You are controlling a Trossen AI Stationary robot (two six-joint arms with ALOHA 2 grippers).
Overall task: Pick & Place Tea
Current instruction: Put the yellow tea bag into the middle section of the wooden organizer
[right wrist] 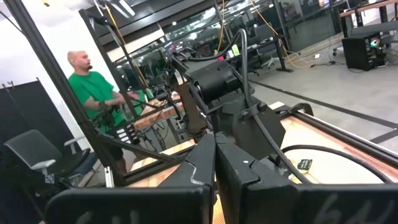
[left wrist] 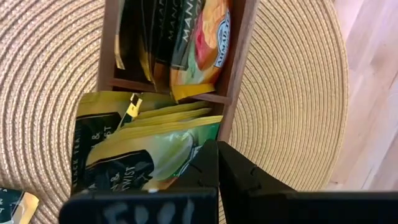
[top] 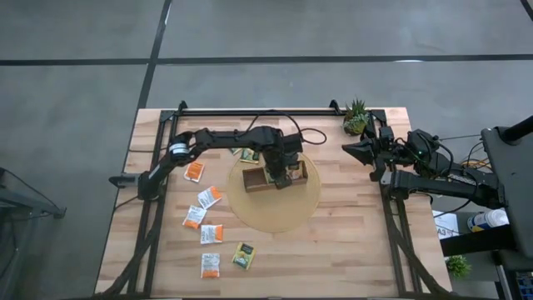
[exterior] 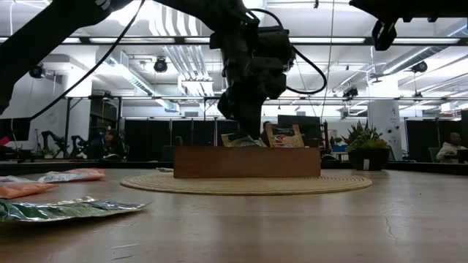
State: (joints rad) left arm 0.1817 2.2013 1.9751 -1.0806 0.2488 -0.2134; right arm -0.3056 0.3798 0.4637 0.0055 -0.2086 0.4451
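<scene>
- Tea: yellow-green sachets (left wrist: 149, 146) stand packed in the tray compartment directly under the left gripper (top: 281, 177); orange-red sachets (left wrist: 202, 43) fill the compartment just beyond it.
- More tea sachets (top: 206, 217) lie loose on the table, well off to the gripper's outer side, toward the left arm's base; one green sachet (top: 243, 255) lies near the mat's edge, apart from the tray.
- Wooden tray (top: 253, 181) sits on a round woven mat (top: 275, 218); the gripper hangs low over the tray's middle, fingertips about level with the sachet tops in the low view.
- Left gripper: fingers (left wrist: 214, 171) pressed together, no sachet visible between them. The sachet tops beside the tips look undisturbed.
- Judgement: step in hand is either a finished drop or a pass over the tray; the loose sachets are yet to be moved.
- Doing it well: lift straight up out of the compartment so the closed tips do not snag the upright sachet edges or drag the tray across the mat.
- For the next pick, spread the fingers before descending and come down flat on one sachet only; the thin foil will likely slide on the wood, so pinch an edge.
- Risk: the packed compartment leaves little gap, so a new sachet may need to slip in on edge.
- Right gripper (top: 350, 149): pressed together, empty, parked well away near the small potted plant (top: 356, 116).
</scene>
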